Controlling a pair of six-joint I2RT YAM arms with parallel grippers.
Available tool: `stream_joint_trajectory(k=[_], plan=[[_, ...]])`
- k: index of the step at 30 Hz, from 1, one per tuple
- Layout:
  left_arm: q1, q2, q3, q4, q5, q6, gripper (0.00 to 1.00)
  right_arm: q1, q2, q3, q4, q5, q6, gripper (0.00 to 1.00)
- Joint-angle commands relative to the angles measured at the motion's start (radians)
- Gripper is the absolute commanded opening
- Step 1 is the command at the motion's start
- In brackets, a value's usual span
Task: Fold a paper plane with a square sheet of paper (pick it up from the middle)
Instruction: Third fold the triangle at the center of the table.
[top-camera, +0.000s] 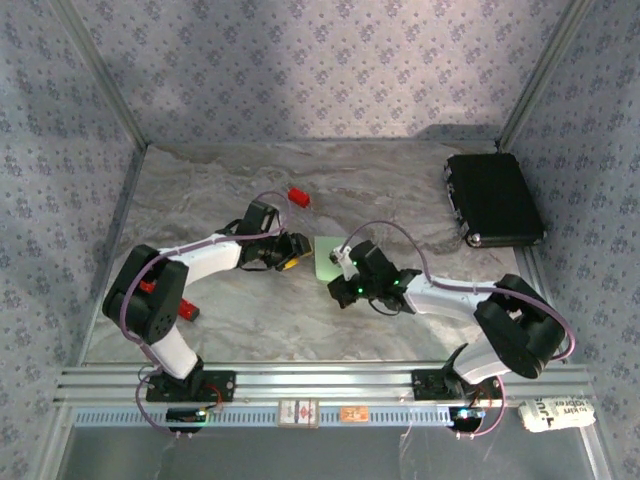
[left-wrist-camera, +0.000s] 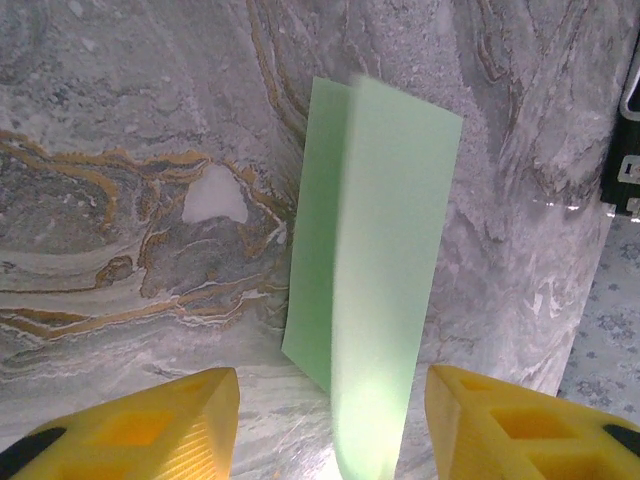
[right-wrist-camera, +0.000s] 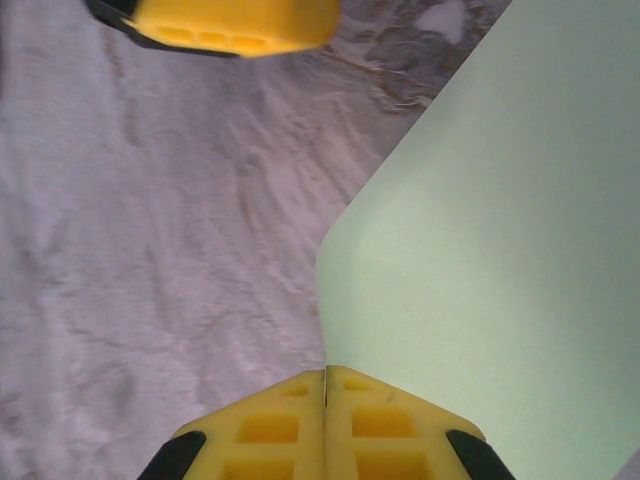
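Paper notes: square sheet of paper (left-wrist-camera: 375, 250) half-folded, btw my two grippers; thin, light, floppy, creases easily; right gripper (right-wrist-camera: 326, 385) closed, apparently pinching its edge; left gripper (left-wrist-camera: 330, 400) open, straddling raised flap; best grip prob. near fold, gently.

Nothing is legible. The white bundle (top-camera: 556, 413) carries dark print, perhaps letters; two small labels (top-camera: 299, 412) on the front rail (top-camera: 400, 385) are too small to read.
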Motion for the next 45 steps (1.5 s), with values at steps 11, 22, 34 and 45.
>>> stream_joint_trajectory(k=[11, 22, 34, 45], plan=[[0.002, -0.027, 0.088, -0.019, 0.022, 0.059, 0.34, -0.010, 0.045, 0.025, 0.004, -0.219, 0.069, 0.04], [0.003, -0.006, 0.109, -0.021, 0.070, 0.085, 0.31, 0.025, 0.063, 0.023, 0.013, -0.158, 0.080, 0.04], [-0.015, 0.100, 0.215, -0.086, 0.108, 0.113, 0.27, 0.020, 0.075, 0.019, 0.005, -0.163, 0.060, 0.03], [-0.048, 0.238, 0.320, -0.166, 0.120, 0.145, 0.23, 0.014, 0.078, 0.015, 0.005, -0.160, 0.055, 0.03]])
